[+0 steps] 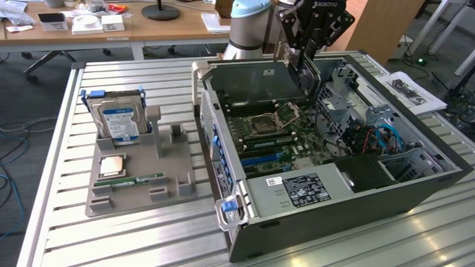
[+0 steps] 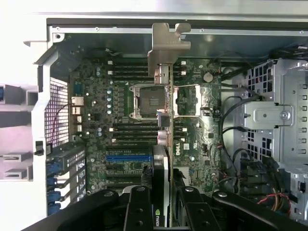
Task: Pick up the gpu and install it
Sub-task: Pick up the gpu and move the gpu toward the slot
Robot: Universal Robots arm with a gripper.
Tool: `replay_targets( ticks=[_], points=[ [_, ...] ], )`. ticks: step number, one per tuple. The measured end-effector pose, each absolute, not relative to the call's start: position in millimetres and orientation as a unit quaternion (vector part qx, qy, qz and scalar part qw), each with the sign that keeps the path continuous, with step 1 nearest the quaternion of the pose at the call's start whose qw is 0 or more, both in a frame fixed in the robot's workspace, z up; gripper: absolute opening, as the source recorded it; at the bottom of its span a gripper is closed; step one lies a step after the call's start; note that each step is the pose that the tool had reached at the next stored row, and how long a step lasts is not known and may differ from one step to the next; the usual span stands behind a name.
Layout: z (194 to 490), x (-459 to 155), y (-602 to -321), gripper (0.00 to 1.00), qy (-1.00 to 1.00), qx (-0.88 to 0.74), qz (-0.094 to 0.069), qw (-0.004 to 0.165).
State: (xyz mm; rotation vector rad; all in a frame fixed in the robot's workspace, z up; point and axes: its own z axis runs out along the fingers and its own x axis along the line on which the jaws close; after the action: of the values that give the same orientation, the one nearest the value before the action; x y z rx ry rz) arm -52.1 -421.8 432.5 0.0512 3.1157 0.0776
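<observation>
1. Green gpu (image 2: 161, 168) hung edge-on above the motherboard (image 2: 120, 120) of the open computer case (image 1: 415, 189).
2. Its silver bracket pointed away from the gripper (image 2: 163, 209), whose black fingers clasped the card from both sides.
3. At the exterior view's left, a hard drive (image 1: 119, 119) stood in a grey holder (image 1: 148, 183).

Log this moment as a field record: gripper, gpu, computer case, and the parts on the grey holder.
gripper: shut on the gpu, above the open case
gpu: held edge-on over the motherboard, silver bracket at the end away from the gripper, not yet in a slot
computer case: lying on its side, open
grey holder: beside the case, on the exterior view's left
hard drive: standing upright in the holder
memory stick: lying flat on the holder
</observation>
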Motion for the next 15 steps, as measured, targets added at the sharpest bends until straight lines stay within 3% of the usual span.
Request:
replay_targets(
  ticks=[15],
  points=[
    [433,-12,-422,0.27,0.999,0.016,0.025,0.012]
  ],
)
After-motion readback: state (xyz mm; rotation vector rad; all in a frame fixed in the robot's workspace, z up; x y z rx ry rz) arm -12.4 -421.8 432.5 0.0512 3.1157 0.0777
